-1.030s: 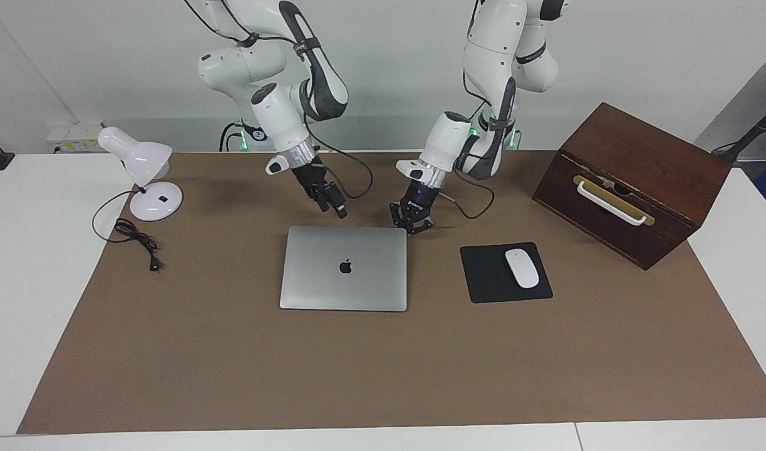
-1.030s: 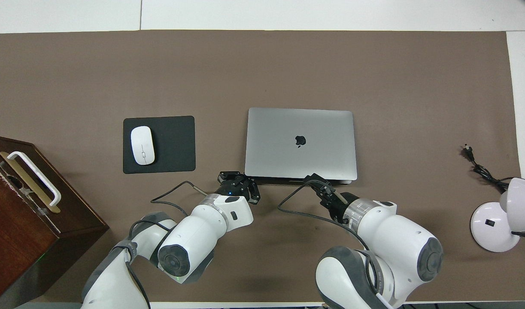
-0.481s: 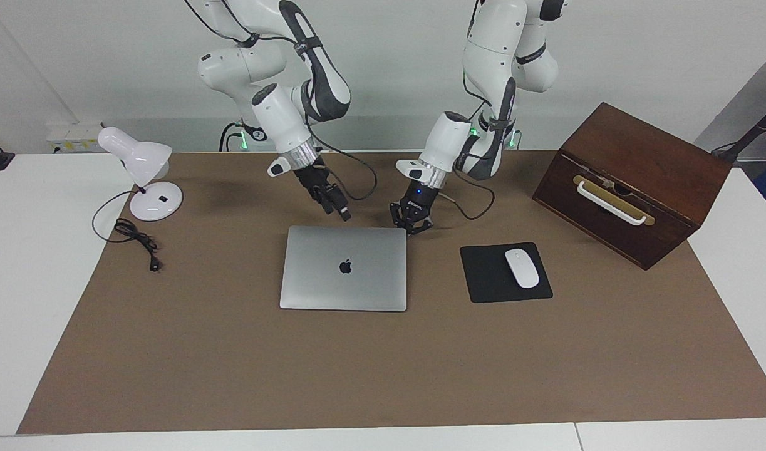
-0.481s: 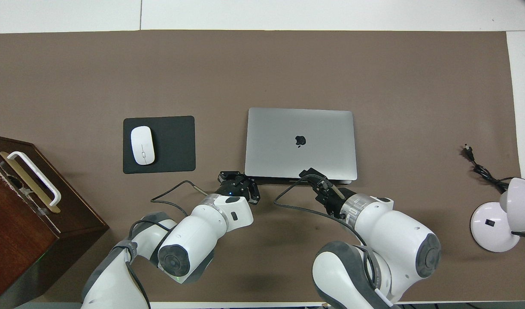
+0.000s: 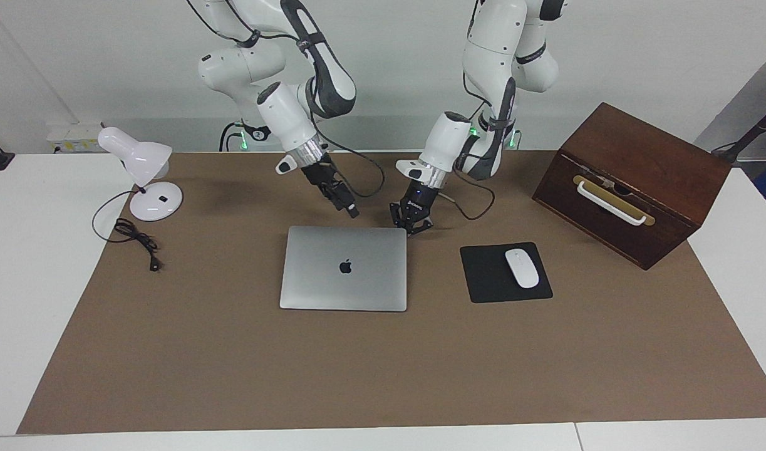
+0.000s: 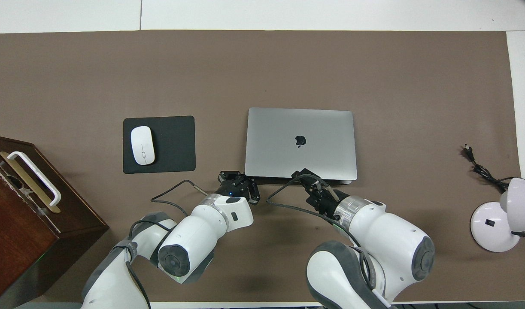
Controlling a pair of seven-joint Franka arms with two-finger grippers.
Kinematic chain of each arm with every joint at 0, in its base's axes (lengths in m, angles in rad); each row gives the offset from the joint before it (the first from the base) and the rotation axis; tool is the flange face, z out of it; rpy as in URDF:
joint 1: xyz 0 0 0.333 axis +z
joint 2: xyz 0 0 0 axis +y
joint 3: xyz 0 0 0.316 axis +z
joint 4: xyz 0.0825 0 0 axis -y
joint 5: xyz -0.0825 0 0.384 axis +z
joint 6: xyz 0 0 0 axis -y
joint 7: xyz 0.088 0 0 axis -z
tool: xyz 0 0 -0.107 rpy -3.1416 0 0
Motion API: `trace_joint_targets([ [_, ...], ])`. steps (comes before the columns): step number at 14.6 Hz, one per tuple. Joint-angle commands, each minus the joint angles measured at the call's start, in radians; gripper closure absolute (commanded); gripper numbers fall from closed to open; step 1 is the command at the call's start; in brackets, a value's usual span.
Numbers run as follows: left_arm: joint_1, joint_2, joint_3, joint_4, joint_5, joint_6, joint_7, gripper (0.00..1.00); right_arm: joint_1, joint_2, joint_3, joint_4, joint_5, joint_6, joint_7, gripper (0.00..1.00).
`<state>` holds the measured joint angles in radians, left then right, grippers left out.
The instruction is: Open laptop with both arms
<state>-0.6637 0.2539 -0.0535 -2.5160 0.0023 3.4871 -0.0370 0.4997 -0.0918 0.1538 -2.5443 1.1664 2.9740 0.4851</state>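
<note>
The silver laptop (image 5: 345,279) (image 6: 301,154) lies closed on the brown mat, apple logo up. My left gripper (image 5: 411,230) (image 6: 247,177) is shut, its tip down by the laptop's corner nearest the robots at the left arm's end. I cannot tell whether it touches the laptop. My right gripper (image 5: 353,213) (image 6: 297,174) hangs tilted just above the middle of the laptop's edge nearest the robots, holding nothing that I can see.
A white mouse (image 5: 522,268) lies on a black mouse pad (image 5: 483,275) beside the laptop, toward the left arm's end. A brown wooden box (image 5: 633,156) with a white handle stands at that end. A white desk lamp (image 5: 141,175) and its cord (image 5: 135,241) are at the right arm's end.
My right gripper has slid along the laptop's nearest edge toward the left arm's end. The left gripper and the laptop have not moved.
</note>
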Motion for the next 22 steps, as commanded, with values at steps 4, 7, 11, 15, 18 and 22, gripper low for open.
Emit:
trace_joint_targets([
  [4,-0.014,0.054,0.021,0.028,0.015,0.017,0.034,1.0,0.043,0.014,0.004,0.006,0.041,0.02,-0.02,0.0],
  [7,-0.013,0.067,0.021,0.029,0.015,0.017,0.035,1.0,0.112,0.012,0.004,-0.017,0.093,0.031,-0.002,0.0],
  [11,-0.014,0.068,0.021,0.029,0.015,0.017,0.046,1.0,0.149,0.052,0.004,-0.047,0.113,0.147,-0.014,0.0],
  [15,-0.014,0.076,0.024,0.031,0.015,0.017,0.055,1.0,0.169,0.107,0.004,-0.039,0.113,0.21,-0.023,0.0],
  [18,-0.014,0.076,0.026,0.031,0.015,0.017,0.055,1.0,0.166,0.122,0.003,-0.011,0.113,0.224,-0.028,0.0],
  [22,-0.013,0.076,0.027,0.031,0.015,0.017,0.065,1.0,0.155,0.152,0.001,0.058,0.114,0.226,-0.028,0.0],
])
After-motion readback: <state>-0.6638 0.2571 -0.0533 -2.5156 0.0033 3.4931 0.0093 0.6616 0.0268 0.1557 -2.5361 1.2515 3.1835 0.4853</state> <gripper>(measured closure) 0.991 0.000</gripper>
